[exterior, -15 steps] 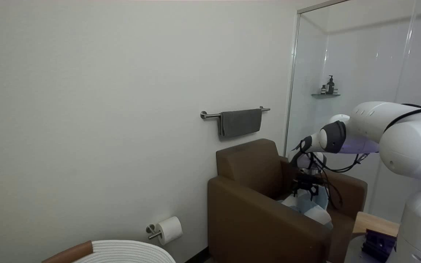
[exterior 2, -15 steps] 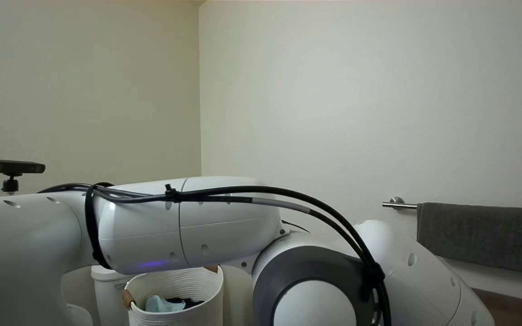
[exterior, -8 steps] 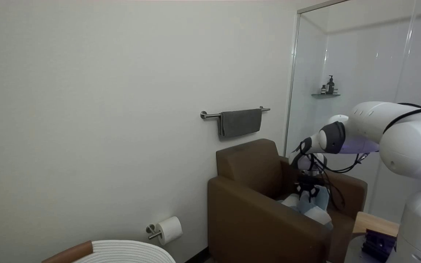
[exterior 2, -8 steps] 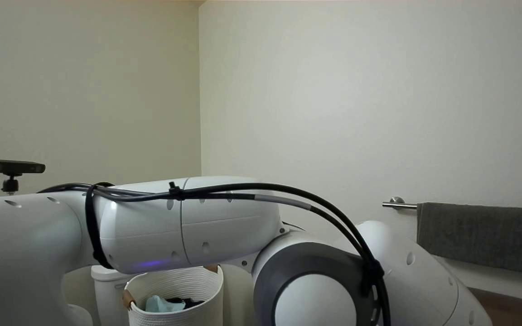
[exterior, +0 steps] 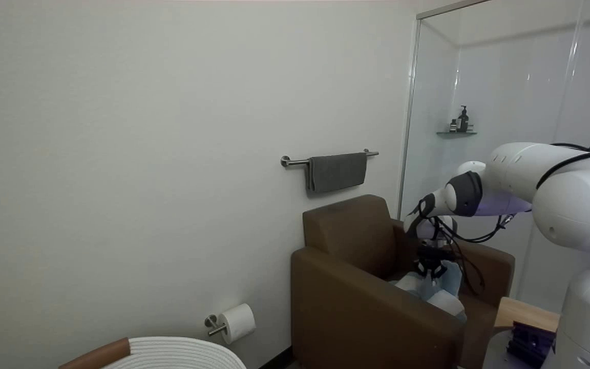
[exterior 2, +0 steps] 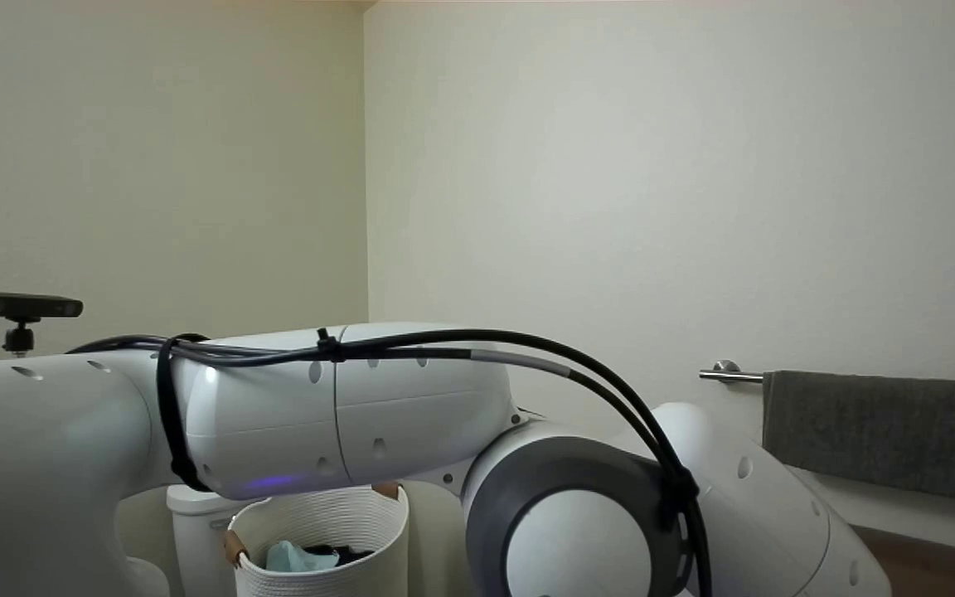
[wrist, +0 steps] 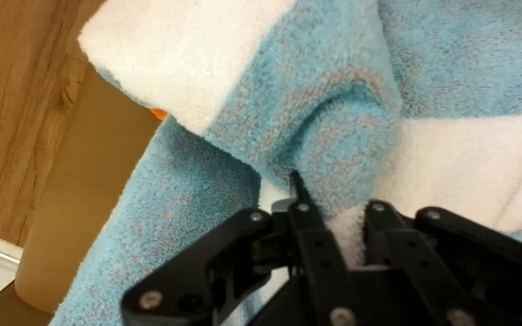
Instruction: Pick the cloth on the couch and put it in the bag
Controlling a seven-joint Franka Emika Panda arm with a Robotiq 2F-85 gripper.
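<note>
In an ext. view, cloth lies rumpled on couch seat, toward front edge, pincer directly above; bag well apart, past armrest edge. In an ext. view, bag holds lt.-blue fabric. Wrist view: pincer clenched on cloth, fold's long axis running betw. its jaws; lift prob. next.

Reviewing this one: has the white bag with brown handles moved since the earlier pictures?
No. Judged against the white tank near it in an exterior view, the white bag sits where it was, with no visible shift.
</note>
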